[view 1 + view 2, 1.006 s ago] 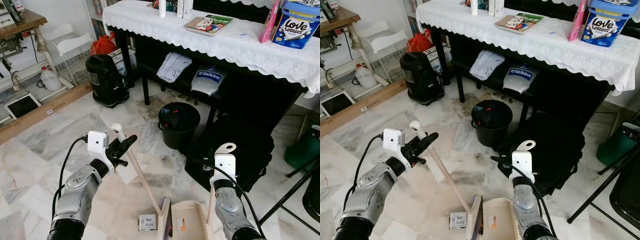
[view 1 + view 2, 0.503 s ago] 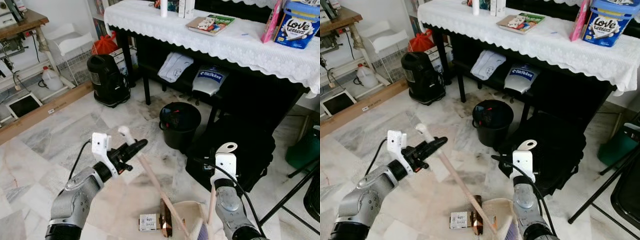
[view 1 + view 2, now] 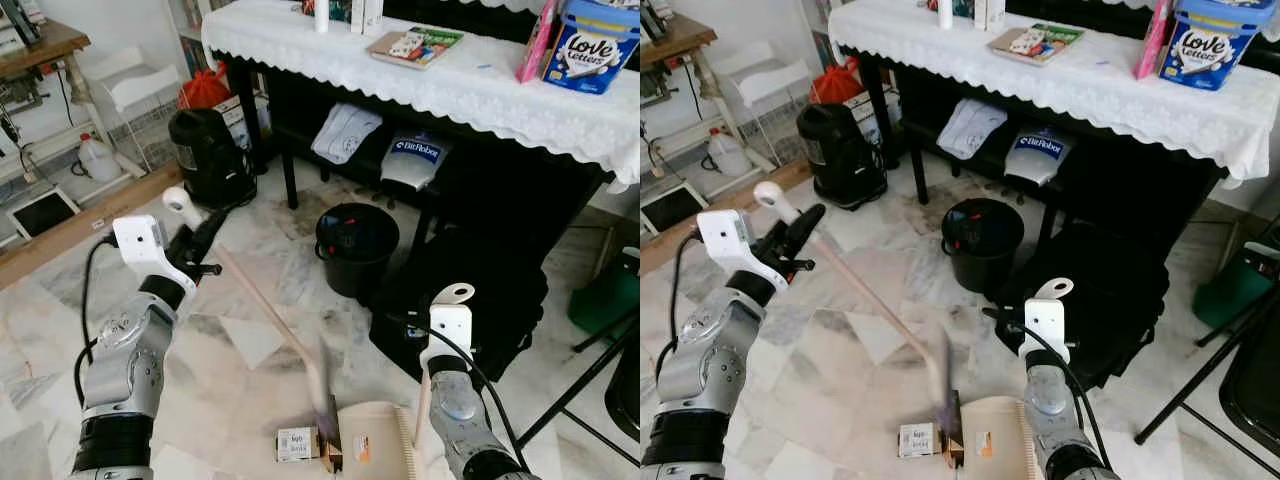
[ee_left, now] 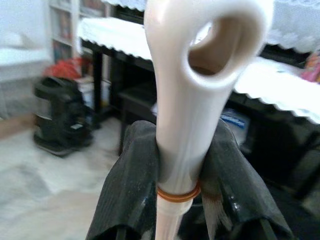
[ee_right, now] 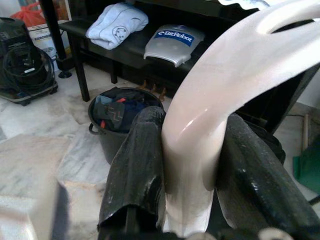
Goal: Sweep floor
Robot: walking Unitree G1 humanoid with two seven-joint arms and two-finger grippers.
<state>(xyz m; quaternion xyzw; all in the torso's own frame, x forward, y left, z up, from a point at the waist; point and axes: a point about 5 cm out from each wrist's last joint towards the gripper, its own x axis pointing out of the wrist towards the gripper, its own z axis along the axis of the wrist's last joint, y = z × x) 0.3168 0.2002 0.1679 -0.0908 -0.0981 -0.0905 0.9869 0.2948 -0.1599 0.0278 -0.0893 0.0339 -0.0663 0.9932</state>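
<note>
Left gripper (image 3: 205, 232) raised over the marble floor (image 3: 90, 290), its black fingers (image 4: 131, 185) closed tight around the cream broom handle (image 4: 186, 100) just below the looped end. Broom (image 3: 270, 325) slanting down from that grip toward the robot's feet, bristle end blurred, lifted off the floor right beside a small white box (image 3: 295, 443) and the near edge of the dustpan (image 3: 375, 450). Right gripper (image 5: 195, 165) low at the robot's right, fingers (image 5: 135, 170) clamped on either side of the cream dustpan handle (image 3: 452, 300), pan itself flat on the floor just beside the broom head; contents of the pan too unclear to name beyond a small orange label on its surface. Further ahead, a black bucket (image 3: 357, 248) standing upright on the floor, holding a heap of dark crumpled stuff with a red and blue scrap on top. Black bag (image 3: 480, 290) just beside the bucket. Behind, a long dark surface (image 3: 450, 85) under a white lace cloth, bearing a book (image 3: 418, 45) and a blue tub (image 3: 595, 45) marked "Love Letters". On the shelf below it, a folded pale garment (image 3: 345, 130) and a silver pouch (image 3: 417, 158) printed "BitRobot". Black vacuum cleaner (image 3: 205, 155) on the floor off to the left, a red bag (image 3: 205, 90) behind it.
</note>
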